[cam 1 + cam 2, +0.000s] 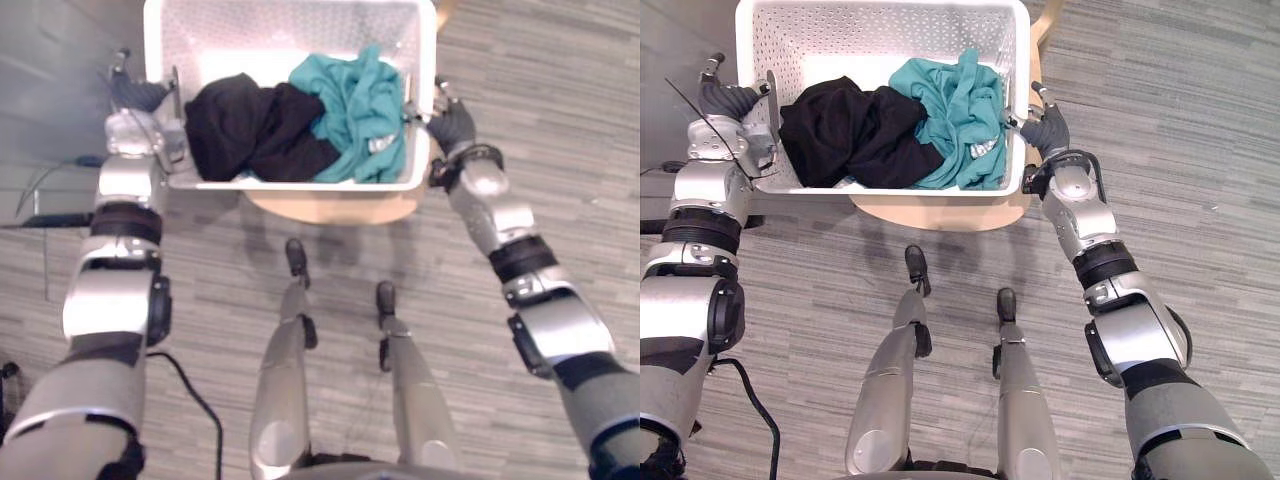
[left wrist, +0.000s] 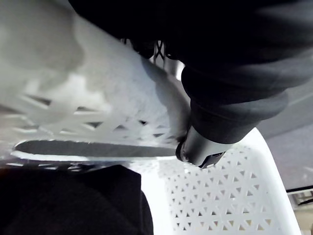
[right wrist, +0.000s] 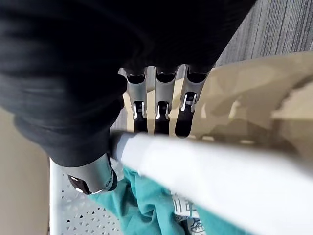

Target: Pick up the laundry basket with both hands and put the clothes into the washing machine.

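Right hand (image 1: pixel 1045 128): opening around the basket's (image 1: pixel 880 30) right rim. Fingers (image 3: pixel 159 110) run down the outer side, and their tips are cut off behind the rim. The thumb (image 3: pixel 93 178) sits inside against the wall. The forearm reaches forward with the wrist bent inward.

Left hand (image 1: pixel 728 102): on the left rim. The thumb (image 2: pixel 200 147) is hooked over onto the inner wall, beside a handle slot (image 2: pixel 93 149). The fingers are outside the wall. The arm is extended nearly straight.

Basket: white and perforated, between both hands. Its far edge is cut off at the top of the head views.

Contents: a black garment (image 1: pixel 845 135) on the left and a teal garment (image 1: pixel 950 115) on the right, touching and bunched together.

Chair (image 1: pixel 940 212): round and tan, mostly hidden beneath the basket. Cannot tell whether the basket rests on it.

Floor (image 1: pixel 1200 150): grey planks.
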You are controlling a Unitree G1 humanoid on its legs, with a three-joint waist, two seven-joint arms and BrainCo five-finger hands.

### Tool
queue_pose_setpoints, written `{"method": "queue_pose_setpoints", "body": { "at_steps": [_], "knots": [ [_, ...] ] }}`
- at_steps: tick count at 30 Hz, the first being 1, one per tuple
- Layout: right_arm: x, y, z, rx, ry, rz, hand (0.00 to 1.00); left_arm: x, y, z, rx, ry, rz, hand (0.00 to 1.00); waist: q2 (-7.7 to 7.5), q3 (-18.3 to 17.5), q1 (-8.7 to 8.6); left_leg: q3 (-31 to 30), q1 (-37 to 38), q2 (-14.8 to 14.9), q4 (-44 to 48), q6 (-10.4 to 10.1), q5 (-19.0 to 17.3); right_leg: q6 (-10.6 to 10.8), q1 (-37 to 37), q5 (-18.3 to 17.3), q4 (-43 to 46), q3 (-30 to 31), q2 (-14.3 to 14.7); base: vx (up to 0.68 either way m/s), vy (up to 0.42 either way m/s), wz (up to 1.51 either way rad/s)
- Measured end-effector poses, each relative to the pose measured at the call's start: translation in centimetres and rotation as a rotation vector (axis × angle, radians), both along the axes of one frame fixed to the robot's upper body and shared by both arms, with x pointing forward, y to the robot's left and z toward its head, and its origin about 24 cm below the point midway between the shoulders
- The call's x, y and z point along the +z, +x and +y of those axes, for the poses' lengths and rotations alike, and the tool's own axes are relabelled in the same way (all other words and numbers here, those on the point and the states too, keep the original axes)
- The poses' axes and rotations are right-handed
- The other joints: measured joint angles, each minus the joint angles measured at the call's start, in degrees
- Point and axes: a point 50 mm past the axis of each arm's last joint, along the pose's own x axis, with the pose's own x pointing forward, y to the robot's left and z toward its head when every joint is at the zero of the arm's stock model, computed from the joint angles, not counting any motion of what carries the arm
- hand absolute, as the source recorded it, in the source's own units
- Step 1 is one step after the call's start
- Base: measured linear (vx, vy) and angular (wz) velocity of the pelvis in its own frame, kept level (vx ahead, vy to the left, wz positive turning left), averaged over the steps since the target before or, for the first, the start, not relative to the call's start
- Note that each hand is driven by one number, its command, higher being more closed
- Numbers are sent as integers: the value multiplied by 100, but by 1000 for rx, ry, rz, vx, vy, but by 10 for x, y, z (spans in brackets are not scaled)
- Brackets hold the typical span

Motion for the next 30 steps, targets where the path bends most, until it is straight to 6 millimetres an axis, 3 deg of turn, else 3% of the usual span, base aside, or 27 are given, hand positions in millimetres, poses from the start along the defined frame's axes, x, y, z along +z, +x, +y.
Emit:
{"method": "queue_pose_setpoints", "body": {
  "at_steps": [2, 4, 7, 11, 19, 25, 29, 30],
  "knots": [
    [2, -1, -10, -13, -13, 2, 0, 2, -1, 1, -6, 6, -3, 0, -30, 4, -3, -23, 21, -2, 11, 1, 1, 4, 1, -9, 73, -7, -3, 6, -9, 8],
    [5, -3, -35, -78, 5, 0, 0, 5, -1, 1, -17, 13, -15, 0, -134, 13, -18, -10, 102, -56, 9, 18, 13, -27, 9, -155, 241, -10, -45, -2, -22, 11],
    [7, -11, -69, -175, 30, -9, 0, 6, -2, 2, -12, 16, -16, 0, -146, 16, -41, -2, 220, -75, -32, 25, 9, -55, 77, -191, 304, -54, -64, -13, -39, 5],
    [14, -28, -111, -306, 76, -60, 0, 12, -5, 7, 21, 69, -32, 0, -149, 16, -130, 101, 345, -118, -95, 216, 4, -54, 133, -209, 354, -94, -127, -8, -38, -1],
    [0, -46, -126, -336, 98, -76, 0, -1, -8, 10, 43, 115, -9, 0, -174, 8, -211, 225, 745, -140, -229, 226, 10, -31, 358, -280, 464, -121, -166, 21, -66, -1],
    [-25, -72, -139, -364, 102, -70, 0, -22, -7, 7, 34, 135, 44, 0, -185, 2, -352, 282, 1097, -310, -289, 245, -4, 77, 577, -391, 656, -104, -332, 49, -35, 6],
    [-56, -106, -153, -439, 148, -75, 0, -39, -22, 5, 30, 160, -15, 0, -285, -58, -382, 293, 1334, -395, -291, 270, -34, 18, 784, -544, 713, -110, -412, 39, -57, 7],
    [-74, -118, -159, -476, 169, -41, 0, -49, -28, 2, 22, 161, -22, 0, -307, -78, -398, 275, 1442, -436, -305, 272, -42, 27, 862, -605, 778, -115, -451, 40, -51, 17]
  ]
}}
